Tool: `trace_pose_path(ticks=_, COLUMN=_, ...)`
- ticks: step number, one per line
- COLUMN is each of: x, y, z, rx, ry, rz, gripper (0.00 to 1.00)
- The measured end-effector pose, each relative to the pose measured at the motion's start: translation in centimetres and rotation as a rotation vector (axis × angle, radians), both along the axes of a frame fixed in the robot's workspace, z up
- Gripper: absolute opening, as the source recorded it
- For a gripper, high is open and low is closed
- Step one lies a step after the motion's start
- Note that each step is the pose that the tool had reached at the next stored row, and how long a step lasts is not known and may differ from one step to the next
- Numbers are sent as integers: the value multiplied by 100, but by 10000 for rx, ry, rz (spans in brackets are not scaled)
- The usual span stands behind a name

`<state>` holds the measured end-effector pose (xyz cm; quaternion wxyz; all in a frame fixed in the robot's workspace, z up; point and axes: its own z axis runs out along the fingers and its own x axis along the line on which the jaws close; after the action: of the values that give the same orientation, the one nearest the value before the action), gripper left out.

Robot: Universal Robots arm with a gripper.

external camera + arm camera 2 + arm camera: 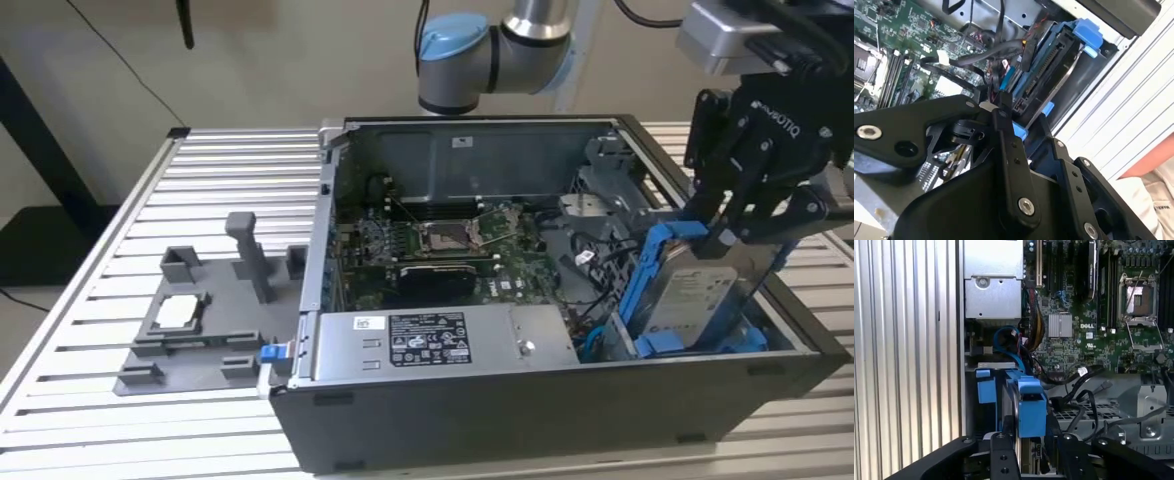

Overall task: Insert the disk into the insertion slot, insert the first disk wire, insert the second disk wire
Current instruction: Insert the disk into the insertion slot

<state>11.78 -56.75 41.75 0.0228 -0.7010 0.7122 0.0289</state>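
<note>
Exterior view, from its left to its right.

- Slatted table [94, 300] carries a grey fixture plate [200, 335] with upright pegs. A small square chip [178, 312] lies in it, well apart from the case.
- Open computer case [441, 420] stands mid-table, side panel off. Inside are the motherboard [514, 255] with the square CPU socket [447, 237], and in front of it the grey labelled power-supply box [427, 340].
- Robot arm [487, 50] reaches in from behind the case.
- At the case's end on the exterior view's right, the disk [701, 295] in its blue carrier stands tilted. Its lower end is down in the insertion slot [754, 335] and its upper end is above the case rim, so it is not seated flat.
- Gripper [727, 235] pinches the disk at its upper edge, fingers pressed on either face.

Second wrist view: gripper [1024, 122] straddles the disk [1049, 75]. The connector edge is exposed, with loose black wires [999, 55] just beside it; whether any is plugged in, cannot tell.

First wrist view: gripper [1031, 440] clamps the disk [1029, 400]; black cables [1079, 385] lie near it.
</note>
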Motion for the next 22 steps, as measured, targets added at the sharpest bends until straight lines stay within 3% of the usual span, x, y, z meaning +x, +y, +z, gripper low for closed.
trace_pose_path(ticks=2, x=-1, y=1, z=40, rx=-2, ry=-3, rz=4, gripper=37)
trace_pose_path(ticks=4, x=-3, y=2, z=42, rx=-6, ry=-35, rz=2, gripper=37)
trace_pose_path(ticks=7, x=-2, y=-3, z=55, rx=-4, ry=-39, rz=5, gripper=34)
trace_pose_path(ticks=10, x=-1, y=-2, z=157, rx=-10, ry=-38, rz=6, gripper=33)
trace_pose_path(ticks=13, x=-2, y=-4, z=204, rx=-44, ry=-38, rz=5, gripper=33)
trace_pose_path(ticks=17, x=-2, y=4, z=212, rx=-75, ry=-56, rz=6, gripper=33)
trace_pose_path(ticks=18, x=-2, y=13, z=211, rx=-77, ry=-137, rz=6, gripper=33)
trace_pose_path(ticks=21, x=-2, y=46, z=201, rx=-79, ry=-511, rz=60, gripper=33)
trace_pose_path(ticks=22, x=-3, y=56, z=192, rx=-80, ry=-606, rz=89, gripper=33)
